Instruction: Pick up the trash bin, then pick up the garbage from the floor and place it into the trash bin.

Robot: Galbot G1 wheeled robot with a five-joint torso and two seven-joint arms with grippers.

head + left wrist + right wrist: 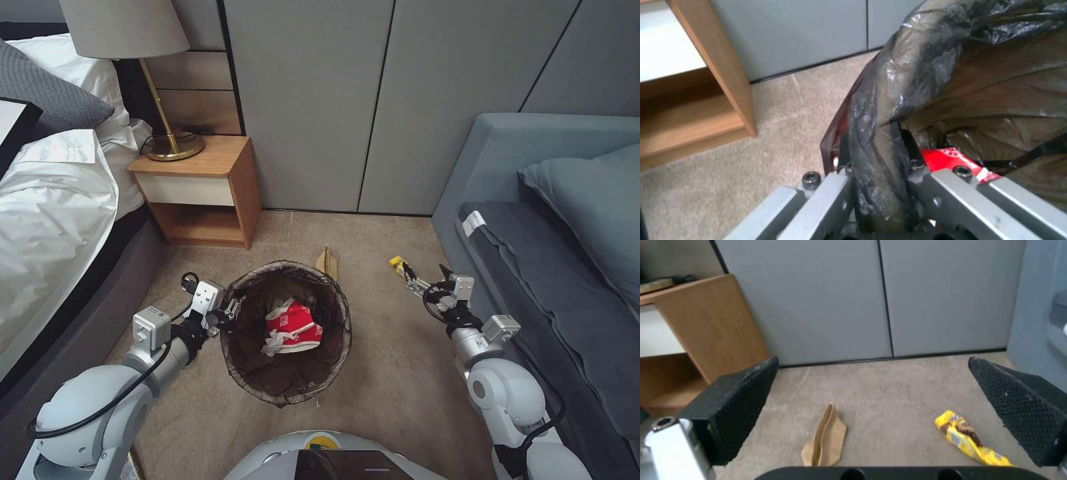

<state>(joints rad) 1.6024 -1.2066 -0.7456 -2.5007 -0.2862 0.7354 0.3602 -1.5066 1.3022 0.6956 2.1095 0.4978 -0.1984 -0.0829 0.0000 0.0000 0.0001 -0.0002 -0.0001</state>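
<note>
Lying on the floor (889, 396) just ahead of the right gripper (419, 285), the yellow snack packet (969, 438) is sitting below and slightly toward that claw's sofa-side pad, its long axis running slantwise, roughly along the claw's reach rather than across it. The right gripper's fingers (1018, 406) are spread wide apart and holding nothing, so the packet is lying almost between them, low in front. Further off toward the other pad, the flat brown paper bag (824, 440) is resting folded on the carpet, pointing away toward the grey wall panels (818, 300).

The right arm is plainly the nearer one to both pieces. The left gripper (230, 310) is clamped together on the rim of the trash bin (287, 390), pinching the dark liner and wall between its jaws, with a red-and-white wrapper (293, 323) and white tissue (273, 343) lying inside. In my judgement the claw is needing only to drop forward and down, perhaps twisting to close across the packet's narrow width.
</note>
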